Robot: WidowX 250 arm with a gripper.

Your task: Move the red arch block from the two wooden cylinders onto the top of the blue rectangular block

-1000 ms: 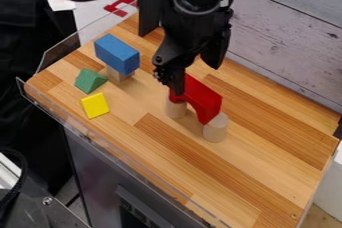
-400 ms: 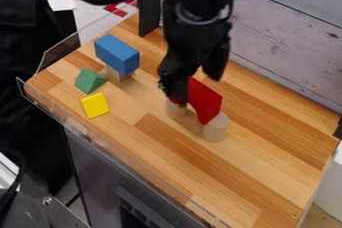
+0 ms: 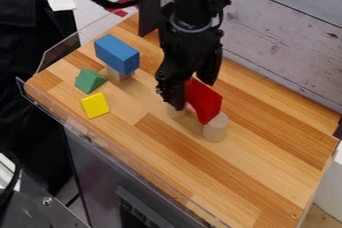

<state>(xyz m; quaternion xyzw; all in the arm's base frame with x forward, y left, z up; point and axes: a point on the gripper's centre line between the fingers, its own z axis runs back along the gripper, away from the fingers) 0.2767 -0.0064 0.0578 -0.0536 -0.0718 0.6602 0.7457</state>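
Red arch block [image 3: 206, 103], seated like a bridge deck on two cyls. of pale wood, w/ my black gripper [image 3: 192, 94] down at its far end, nr. the top edge. My tool is open, not clenched on the block. Nearest, the front cyl. [image 3: 215, 127] stands upright under one foot of the arch; the rear cyl. [image 3: 176, 111] stands under the other, partly behind my gripper, the pair likely spaced to carry both feet w/ the curved cutout btwn. Beyond, at view's L, a flat-faced yellow block [image 3: 95, 105] lies on the butcher-block tabletop [image 3: 267, 172], its strips in honey and brown grain. Just past it, a green triangular prism [image 3: 89, 80] shows a sloped face. Farther back, a blue rectangular block [image 3: 117, 53] sits lengthwise atop a smaller natural-wood block [image 3: 119, 74], overhanging its support, so balance probably depends on centering. Clear plastic guard [image 3: 63, 50] edges the table, presumably to stop strays; weathered gray plank wall [image 3: 287, 37] in bkgd.
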